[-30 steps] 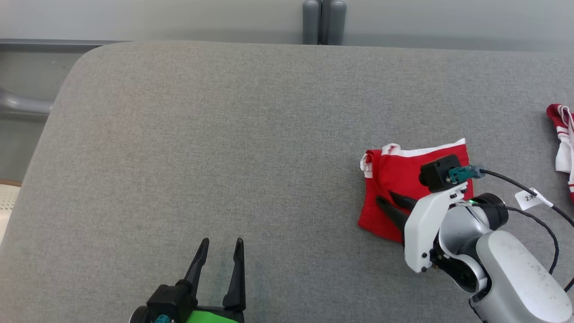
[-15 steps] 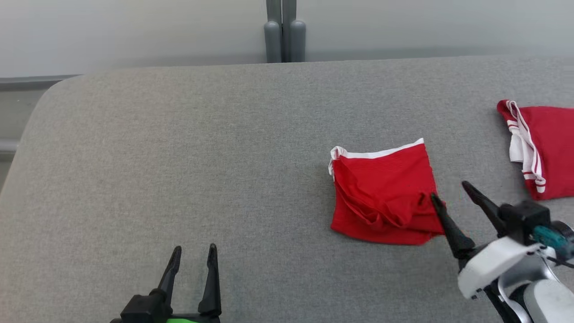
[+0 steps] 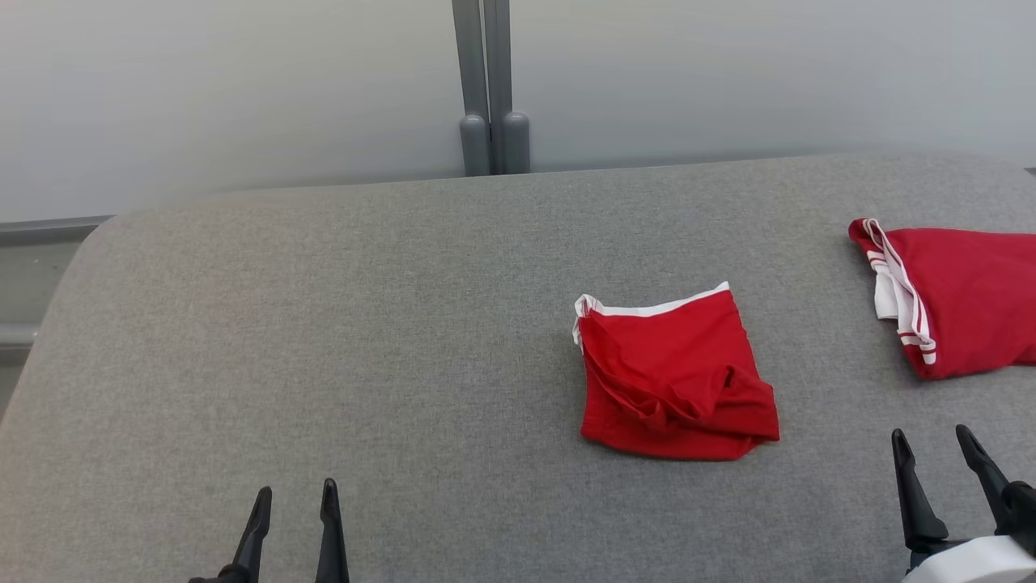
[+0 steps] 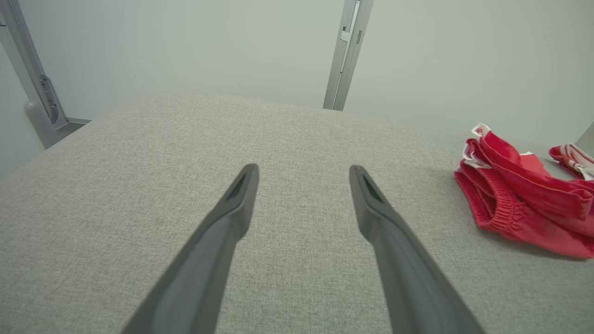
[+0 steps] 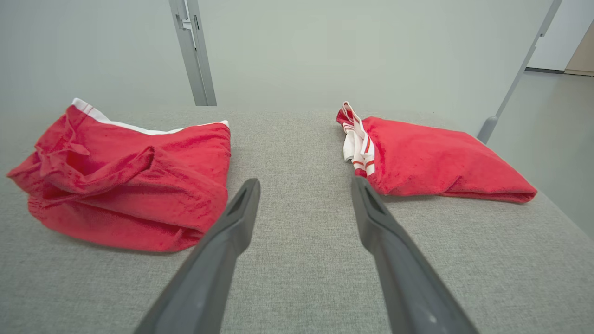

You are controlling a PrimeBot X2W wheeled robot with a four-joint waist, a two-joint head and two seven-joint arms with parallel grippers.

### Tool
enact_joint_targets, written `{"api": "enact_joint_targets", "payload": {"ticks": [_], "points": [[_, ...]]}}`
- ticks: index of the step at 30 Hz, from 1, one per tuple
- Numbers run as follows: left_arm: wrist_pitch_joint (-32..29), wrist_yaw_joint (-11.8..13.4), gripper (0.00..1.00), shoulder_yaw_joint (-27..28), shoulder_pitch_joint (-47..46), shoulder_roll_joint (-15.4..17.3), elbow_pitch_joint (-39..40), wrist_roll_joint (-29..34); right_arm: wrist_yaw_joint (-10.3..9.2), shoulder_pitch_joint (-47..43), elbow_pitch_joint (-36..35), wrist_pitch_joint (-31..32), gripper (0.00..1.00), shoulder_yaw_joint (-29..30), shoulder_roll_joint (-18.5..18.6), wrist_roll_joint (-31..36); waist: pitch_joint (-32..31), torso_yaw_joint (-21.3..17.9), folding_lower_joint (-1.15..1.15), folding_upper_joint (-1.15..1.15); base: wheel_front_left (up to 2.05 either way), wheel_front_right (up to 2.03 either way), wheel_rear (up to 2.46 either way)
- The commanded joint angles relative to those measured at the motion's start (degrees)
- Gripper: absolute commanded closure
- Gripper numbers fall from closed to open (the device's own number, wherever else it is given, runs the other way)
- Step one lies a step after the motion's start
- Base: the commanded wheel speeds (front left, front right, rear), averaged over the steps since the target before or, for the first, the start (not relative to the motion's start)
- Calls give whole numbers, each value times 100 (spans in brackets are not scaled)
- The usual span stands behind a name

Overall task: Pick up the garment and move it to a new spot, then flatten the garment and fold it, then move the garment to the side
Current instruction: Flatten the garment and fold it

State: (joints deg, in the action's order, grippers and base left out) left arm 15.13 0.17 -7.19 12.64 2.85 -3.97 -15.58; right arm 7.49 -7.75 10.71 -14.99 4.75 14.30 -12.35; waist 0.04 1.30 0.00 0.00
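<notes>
Grey cloth-covered table (image 3: 324, 324) with folded red garment (image 3: 672, 380), second red garment (image 3: 963, 291)

Grey fabric-covered table (image 3: 324, 324) with a rounded far-left corner. Behind it are plain pale wall panels (image 3: 243, 97) split by a grey vertical post (image 3: 484, 89), with a grey rail (image 3: 48, 229) low on the left. In the right wrist view, a slanted grey pole (image 5: 519, 69) stands on smooth grey floor (image 5: 547, 153); the light is soft and even.
</notes>
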Motion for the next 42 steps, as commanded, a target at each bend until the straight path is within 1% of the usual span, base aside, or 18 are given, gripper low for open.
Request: {"api": "enact_joint_targets", "payload": {"ticks": [1, 6, 10, 11, 12, 13, 14, 17, 21, 26, 28, 32, 37, 40, 42], "points": [[-2, -25, 0, 31, 93, 13, 14, 0, 1, -51, -76, -20, 0, 53, -37, 71, -42, 34, 0, 0, 0, 0, 0], [-2, -70, 0, 75, 100, 13, 21, 15, 1, -105, -151, -21, 0, 155, -170, 103, -56, 70, 0, 0, 0, 0, 0], [-2, -62, 0, 63, 24, 14, 48, 23, 1, 198, -252, -22, 0, 89, -114, 63, 14, 160, 0, 0, 0, 0, 0], [-2, -67, 0, 60, -4, 14, 59, 25, 1, 298, -246, -22, 19, 23, -80, 44, 43, 181, 0, 0, 0, 0, 0], [-2, -76, 0, 55, -51, 14, 81, 30, 1, 442, -187, -22, 65, -57, -29, 7, 121, 213, 0, 0, 0, 0, 0], [-2, -85, 0, 48, -99, 14, 95, 34, 1, 580, -116, -22, 97, -153, 32, 7, 184, 241, 0, 0, 0, 0, 0], [-2, -98, 0, 33, -149, 14, 102, 39, 1, 807, -54, -22, 100, -277, 111, 18, 264, 278, 0, 0, 0, 0, 0], [-2, -116, 0, 10, -210, 14, 69, 50, 1, 1304, 377, -21, 100, -605, 207, 56, 410, 377, 0, 0, 0, 0, 0], [-2, -124, 0, -33, -312, 13, 13, 17, 1, 2097, 1279, 40, 100, -1159, 304, 86, 518, 527, 0, 0, 0, 0, 0], [-2, -122, 0, -190, -361, 13, -81, -14, 1, 2728, 2397, 95, 100, -1691, 203, -45, 483, 700, 0, 0, 0, 0, 0], [-2, -88, 0, -240, -363, 15, -83, -59, 1, 2813, 2645, 79, 100, -1909, 193, -161, 425, 780, 0, 0, 0, 0, 0], [-2, -25, 0, -211, -201, 14, -46, -68, 1, 2650, 2790, 42, 100, -2450, 284, -454, 334, 818, 0, 0, 0, 0, 0], [-2, -14, 0, -120, -72, 13, -11, -25, 0, 2479, 2529, 45, 100, -3443, 445, -920, 283, 727, 0, 0, 0, 0, 0], [-2, -31, 0, -86, -70, 13, -17, -5, 1, 2429, 2337, 35, 100, -3919, 415, -1117, 294, 649, 0, 0, 0, 0, 0], [-2, -46, 0, -104, -129, 13, -22, -13, 1, 2439, 2301, 29, 100, -4135, 327, -1218, 310, 608, 0, 0, 0, 0, 0]]}}
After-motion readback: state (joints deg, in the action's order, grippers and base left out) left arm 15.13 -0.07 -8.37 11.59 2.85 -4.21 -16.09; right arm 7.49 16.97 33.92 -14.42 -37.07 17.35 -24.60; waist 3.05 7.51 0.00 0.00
